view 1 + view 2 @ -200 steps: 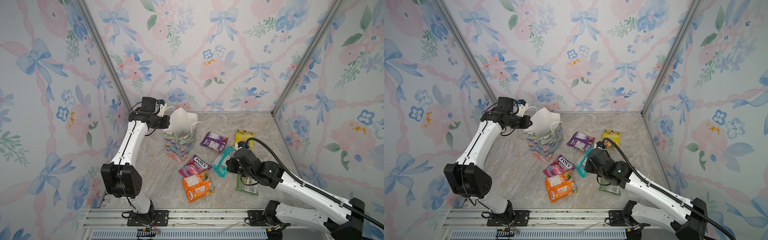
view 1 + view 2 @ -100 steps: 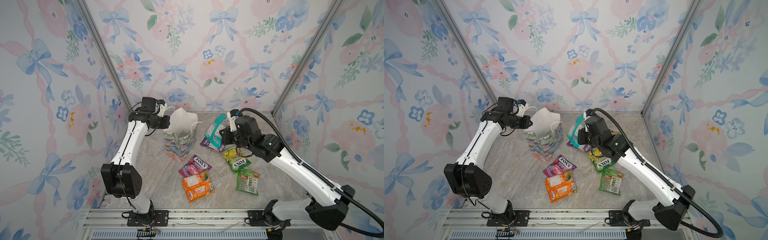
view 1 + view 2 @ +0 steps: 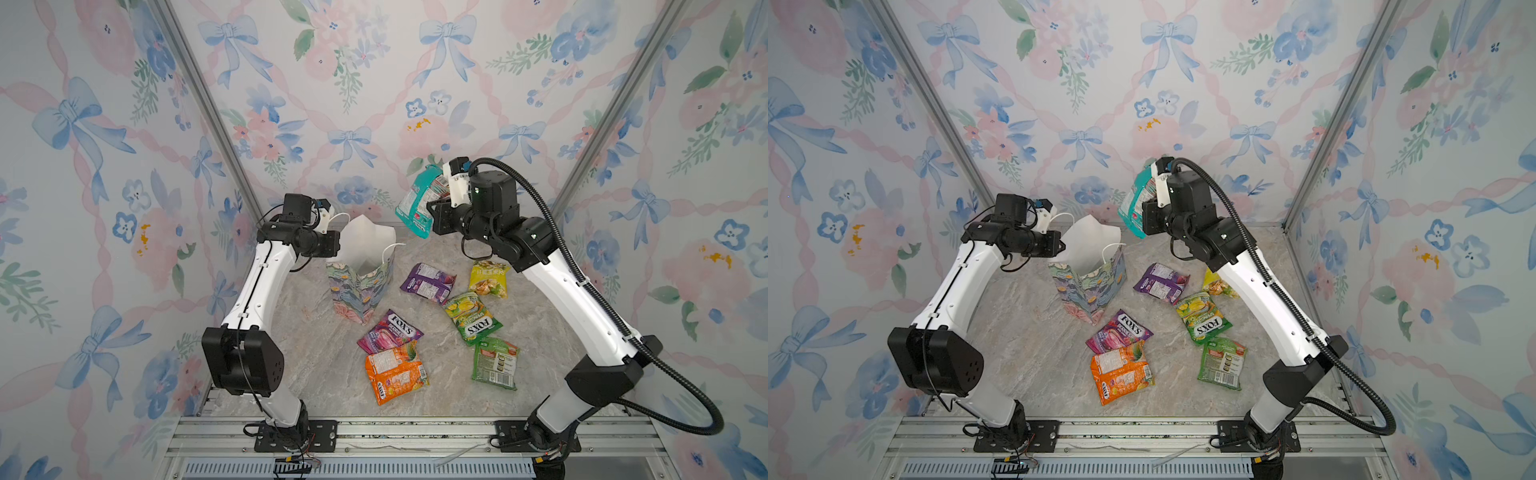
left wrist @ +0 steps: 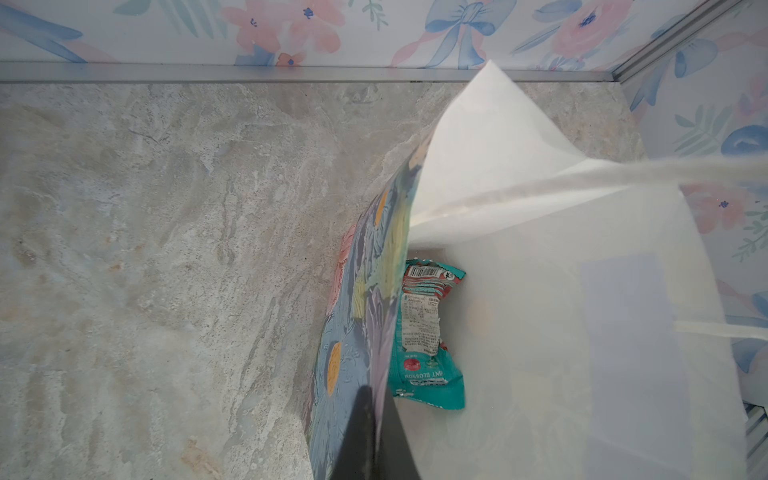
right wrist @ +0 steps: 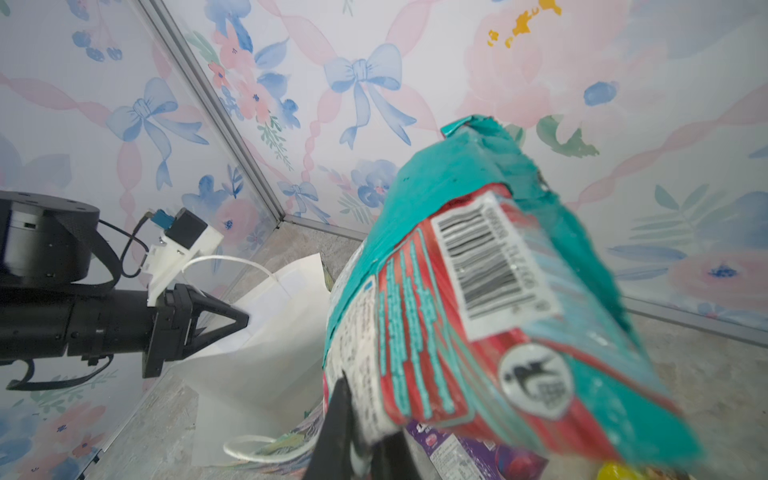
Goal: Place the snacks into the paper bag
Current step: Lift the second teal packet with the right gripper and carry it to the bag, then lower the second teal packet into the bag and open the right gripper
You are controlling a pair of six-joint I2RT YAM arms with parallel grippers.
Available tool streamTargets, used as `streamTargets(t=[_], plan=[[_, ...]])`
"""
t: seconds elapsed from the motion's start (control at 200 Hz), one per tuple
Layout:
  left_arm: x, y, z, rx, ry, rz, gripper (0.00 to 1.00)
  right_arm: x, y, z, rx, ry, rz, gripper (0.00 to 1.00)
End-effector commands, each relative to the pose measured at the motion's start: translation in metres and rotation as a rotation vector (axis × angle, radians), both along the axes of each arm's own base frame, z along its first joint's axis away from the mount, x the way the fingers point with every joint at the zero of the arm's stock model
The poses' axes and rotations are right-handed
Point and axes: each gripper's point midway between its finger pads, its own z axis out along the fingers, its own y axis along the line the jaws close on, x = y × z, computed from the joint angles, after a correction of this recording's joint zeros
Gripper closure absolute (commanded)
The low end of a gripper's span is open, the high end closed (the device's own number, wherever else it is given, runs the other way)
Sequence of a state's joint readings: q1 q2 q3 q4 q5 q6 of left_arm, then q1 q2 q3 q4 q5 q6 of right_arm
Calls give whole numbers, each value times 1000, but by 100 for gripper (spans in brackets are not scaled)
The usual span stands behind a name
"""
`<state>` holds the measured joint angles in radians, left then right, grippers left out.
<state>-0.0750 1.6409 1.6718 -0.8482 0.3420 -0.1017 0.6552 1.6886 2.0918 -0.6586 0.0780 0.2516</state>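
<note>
Your right gripper: clenched on a teal packet, raised in the air to the right of the paper bag.
Your left gripper: pinched on the bag's rim.
Inside the bag: second teal packet.
On the marble tabletop: purple packet, yellow packet, green FOX'S packet, plain green packet, FOX'S Berries packet, orange packet.

Eight packets: two teal, held teal and bagged teal (that one shows only in the left wrist view); two purple, back purple and front purple; two green, FOX'S green and barcode green; one yellow; one orange. One bag. Two arms: left arm, right arm.
</note>
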Motion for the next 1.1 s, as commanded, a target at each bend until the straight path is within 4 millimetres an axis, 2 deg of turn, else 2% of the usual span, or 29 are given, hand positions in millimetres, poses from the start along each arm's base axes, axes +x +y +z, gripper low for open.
streamTargets(t=[0.0, 0.095, 0.275, 0.485, 0.69, 0.84, 1.095], plan=[[-3, -2, -3, -11, 17, -16, 100, 7, 16, 12, -5, -33, 70, 100], [-3, -3, -4, -13, 20, -17, 100, 10, 35, 13, 9, -28, 119, 100], [-4, -2, -2, -10, 16, -15, 100, 8, 73, -1, 45, 34, 205, 100], [-4, -2, -2, -7, 13, -16, 100, -4, 103, -32, 93, 145, 293, 100], [-5, -1, 0, -4, 8, -15, 100, -19, 115, -50, 138, 216, 339, 100], [-4, -2, 0, -6, 8, -17, 100, -21, 117, -64, 153, 257, 341, 100], [-5, -2, 1, -5, 5, -16, 100, -27, 122, -74, 190, 295, 370, 100]])
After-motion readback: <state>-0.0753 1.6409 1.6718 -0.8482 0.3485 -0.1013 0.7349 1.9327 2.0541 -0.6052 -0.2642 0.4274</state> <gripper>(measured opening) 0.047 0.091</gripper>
